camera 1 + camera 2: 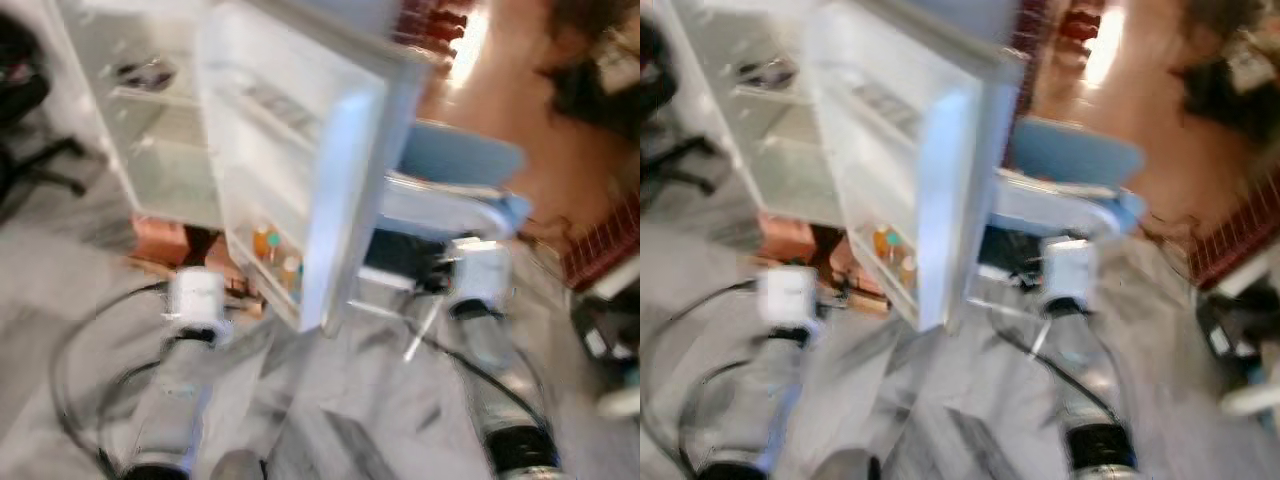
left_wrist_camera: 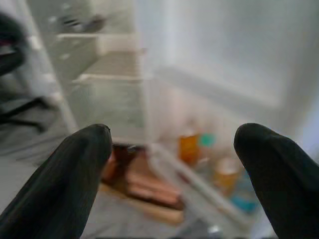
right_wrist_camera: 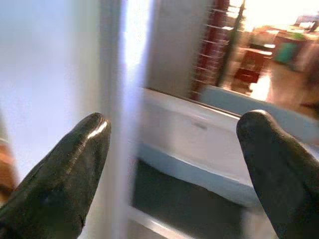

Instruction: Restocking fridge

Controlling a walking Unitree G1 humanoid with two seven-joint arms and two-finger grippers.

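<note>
The head views are blurred and tilted. A white fridge [image 1: 150,120] stands open on the grey floor [image 1: 330,400], its door [image 1: 300,170] swung out toward the robot so that the door's edge lies between the two silver arms. Inside the cabinet, pale shelves [image 2: 112,64] can be made out, with a dark, indistinct item [image 1: 145,72] on an upper one. The lowest door rack [image 1: 270,275] holds a few small bottles [image 1: 266,243], orange and amber with a teal cap among them; their labels are too blurred to read.

The left end effector [image 2: 172,149] is held low, facing the open fridge, its two black fingers [image 2: 75,174] spread wide apart and holding nothing, with the door rack's bottles seen between them. The right end effector [image 3: 174,149] is on the other side of the door, beside its edge, fingers likewise wide apart and empty, facing a white and blue container [image 1: 450,190] standing just beyond the door.

A black cable [image 1: 80,340] loops across the floor by the left arm. Reddish wooden blocks [image 2: 149,189] lie under the fridge's base.
</note>
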